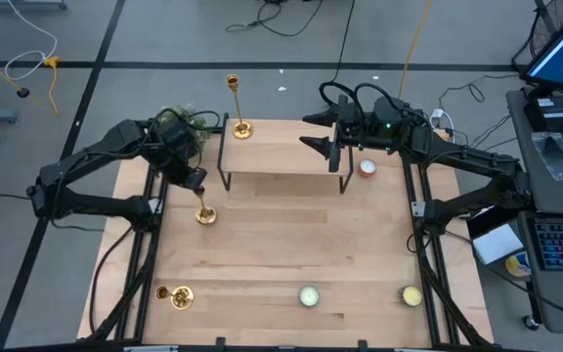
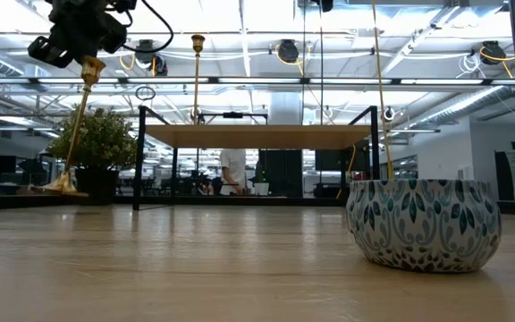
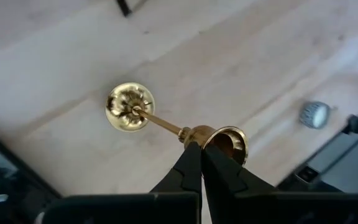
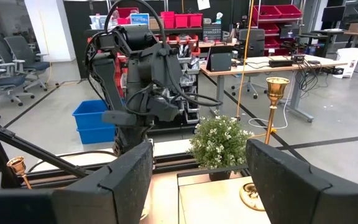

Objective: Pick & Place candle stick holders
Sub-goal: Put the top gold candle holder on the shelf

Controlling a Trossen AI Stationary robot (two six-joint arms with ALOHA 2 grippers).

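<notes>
The left claw (image 3: 201,148) is clamped on a shiny brass candlestick's (image 3: 166,123) cup rim; the right claw (image 1: 319,132) gapes empty. No writing is legible.

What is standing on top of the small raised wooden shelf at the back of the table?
On the shelf one tall candlestick stands upright at its left end. The right claw hovers over its right end, hiding part of that surface.

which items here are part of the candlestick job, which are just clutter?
Job:
- held candlestick, in shut left gripper
- tall candlestick on shelf
- front-left candlestick

Clutter:
- plant
- tealights
- patterned bowl
</notes>
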